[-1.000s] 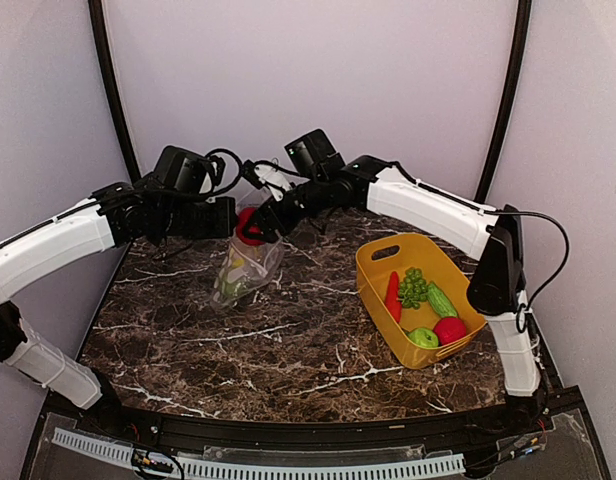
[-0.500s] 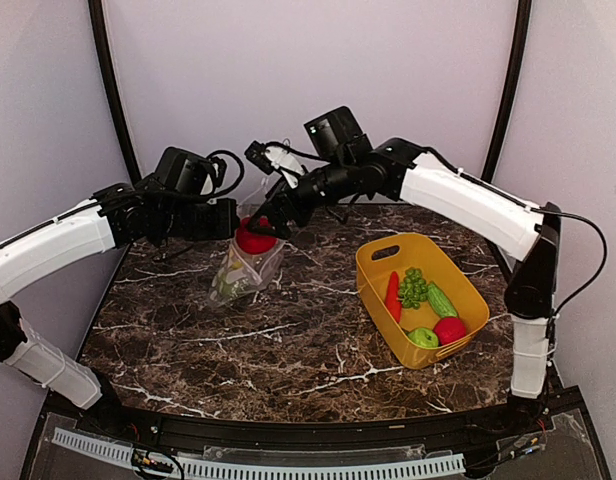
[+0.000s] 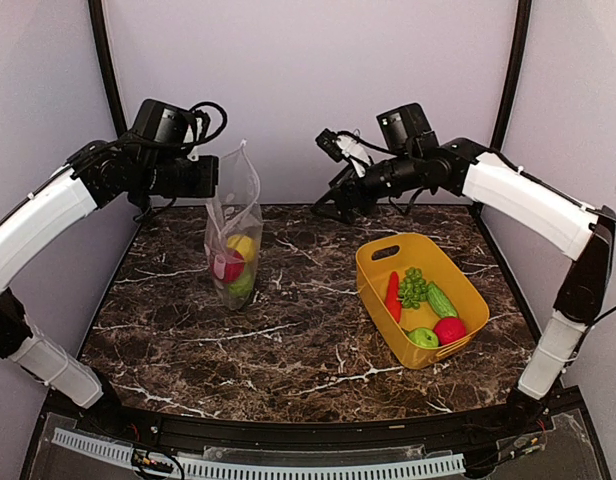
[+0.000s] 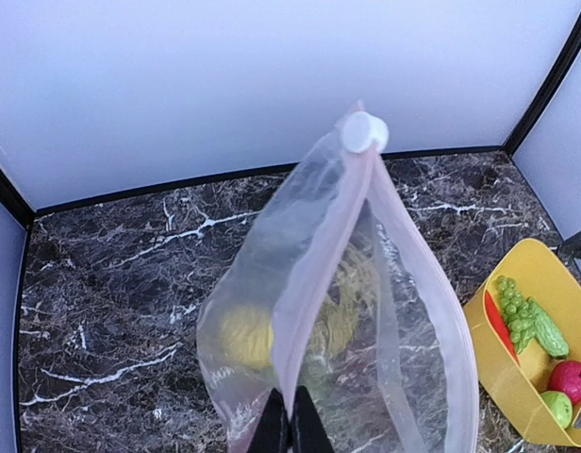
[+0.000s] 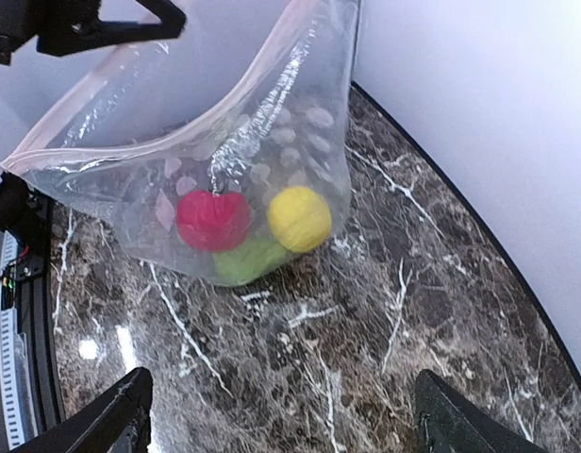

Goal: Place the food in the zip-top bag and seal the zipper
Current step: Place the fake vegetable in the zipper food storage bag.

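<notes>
Three pieces of toy food show through the clear zip-top bag (image 3: 233, 225) in the top view: a yellow piece (image 3: 242, 245), a red piece (image 3: 228, 266) and a green piece (image 3: 241, 286), all low in the bag. My left end effector (image 3: 214, 180) is clamped on the bag's mouth edge and holds the bag upright over the far left of the marble desk (image 3: 288, 350). Whether the bag's bottom touches the desk I cannot tell. My right end effector (image 3: 328, 173) hangs in the air between the bag and the yellow tub (image 3: 373, 262), well apart from the bag, its jaws spread wide with nothing in them. The tub stands on the right of the desk and holds a green grape bunch (image 3: 413, 287), a long red piece (image 3: 392, 296), a green ridged piece (image 3: 441, 300), a red ball (image 3: 449, 329) and a green apple (image 3: 422, 338).

From my left wrist, my fingers (image 4: 274, 436) press together on the near lip of the bag, right on the pinkish zipper (image 4: 314, 274). The mouth gapes open, and a white slider (image 4: 364, 132) sits at the far end where the two lips meet. The tub with its food lies at the right edge.

From my right wrist, my fingertips (image 5: 121, 415) stand far apart at the bottom corners, empty. Beyond them the bag hangs with the red, yellow and green pieces side by side near its bottom.
</notes>
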Tool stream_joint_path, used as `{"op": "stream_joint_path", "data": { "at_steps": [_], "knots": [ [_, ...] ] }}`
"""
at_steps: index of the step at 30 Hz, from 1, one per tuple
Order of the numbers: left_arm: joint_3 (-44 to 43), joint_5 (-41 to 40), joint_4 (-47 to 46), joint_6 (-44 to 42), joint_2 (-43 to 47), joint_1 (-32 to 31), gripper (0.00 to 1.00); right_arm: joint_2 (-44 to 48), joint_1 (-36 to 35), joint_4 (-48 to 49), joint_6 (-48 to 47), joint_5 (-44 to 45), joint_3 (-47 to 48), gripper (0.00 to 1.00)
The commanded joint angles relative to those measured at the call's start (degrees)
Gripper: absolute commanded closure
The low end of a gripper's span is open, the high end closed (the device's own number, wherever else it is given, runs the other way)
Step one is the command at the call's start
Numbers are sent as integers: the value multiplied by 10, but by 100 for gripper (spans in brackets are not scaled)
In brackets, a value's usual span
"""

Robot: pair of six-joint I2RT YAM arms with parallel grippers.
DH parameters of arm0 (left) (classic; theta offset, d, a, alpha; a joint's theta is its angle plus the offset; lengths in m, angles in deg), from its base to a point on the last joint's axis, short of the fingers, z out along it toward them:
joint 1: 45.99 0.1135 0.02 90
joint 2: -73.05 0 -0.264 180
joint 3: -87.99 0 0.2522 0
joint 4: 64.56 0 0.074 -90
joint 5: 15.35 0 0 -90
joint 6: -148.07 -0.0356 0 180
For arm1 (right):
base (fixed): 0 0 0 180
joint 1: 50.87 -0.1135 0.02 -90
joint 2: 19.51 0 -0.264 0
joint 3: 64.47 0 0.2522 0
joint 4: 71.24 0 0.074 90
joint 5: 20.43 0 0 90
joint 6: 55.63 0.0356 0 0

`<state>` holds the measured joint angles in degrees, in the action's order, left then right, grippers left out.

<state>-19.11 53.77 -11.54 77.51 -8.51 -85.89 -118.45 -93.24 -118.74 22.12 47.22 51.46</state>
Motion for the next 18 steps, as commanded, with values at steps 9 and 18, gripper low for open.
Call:
{"op": "stream_joint_path", "data": {
  "at_steps": [9, 18],
  "knots": [
    [44, 3, 5, -5, -15, 1, 99, 112, 99, -81, -105, -14, -131, 19],
    [48, 8, -16, -6, -15, 1, 99, 131, 168, -157, -159, -4, -230, 26]
  ]
}}
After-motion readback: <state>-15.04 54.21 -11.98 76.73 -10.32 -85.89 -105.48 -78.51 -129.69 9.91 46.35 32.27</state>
